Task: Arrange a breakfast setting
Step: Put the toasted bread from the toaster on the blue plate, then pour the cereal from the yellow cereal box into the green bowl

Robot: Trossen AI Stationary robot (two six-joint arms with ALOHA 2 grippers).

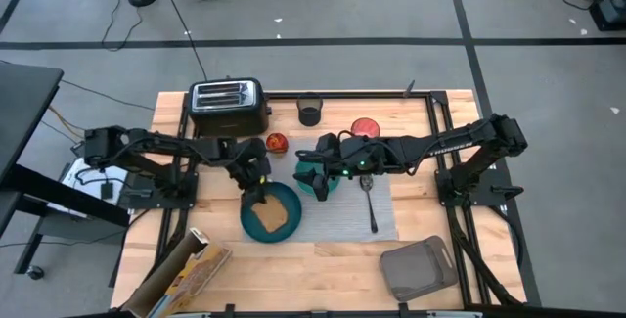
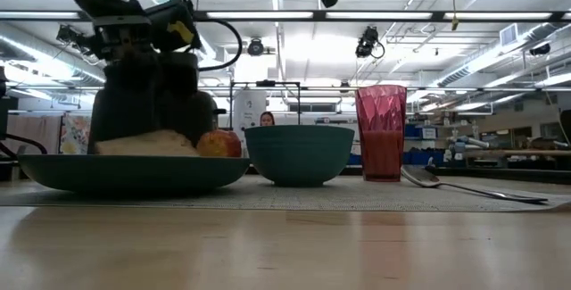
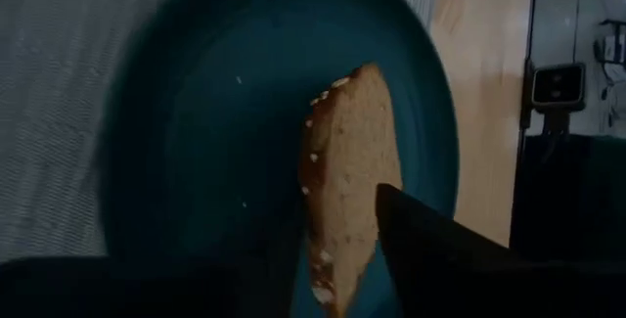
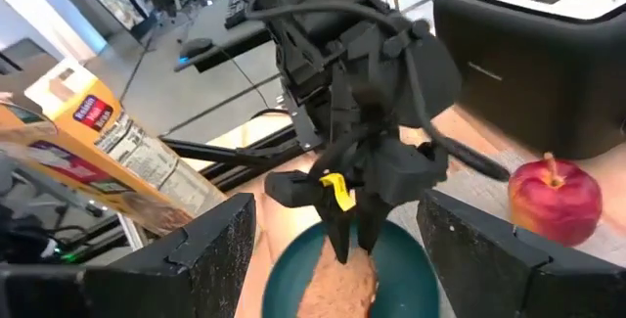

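Note:
A toast slice (image 1: 271, 216) lies on the teal plate (image 1: 248, 222) at the left end of the grey placemat (image 1: 342, 222). My left gripper (image 1: 257, 183) stands over the plate's far side, opening to let go of the toast. The smaller teal bowl (image 2: 299, 154) stands on the mat right of the plate. My right gripper (image 1: 311, 171) hangs open well above it and touches nothing. The pink-red cup (image 1: 365, 127) stands at the mat's far edge. The metal spoon (image 1: 370, 204) lies on the mat. The red-yellow apple (image 1: 278, 143) rests on the table beyond the plate. No loose cereal shows. My left gripper releases the toast slice at its far end (image 3: 337, 259) from between its two fingers. One finger (image 3: 430, 249) lies against the slice's face. The fingers point down from above (image 4: 350, 235). The rest of the slice (image 2: 147, 143) rests on the plate.
The black-and-chrome toaster (image 1: 228, 104) and a small black cup (image 1: 310, 113) stand at the far edge. A cereal box (image 1: 186, 274) lies at the near left corner and a grey square tray (image 1: 419, 269) at the near right. Bare wood lies along the near edge.

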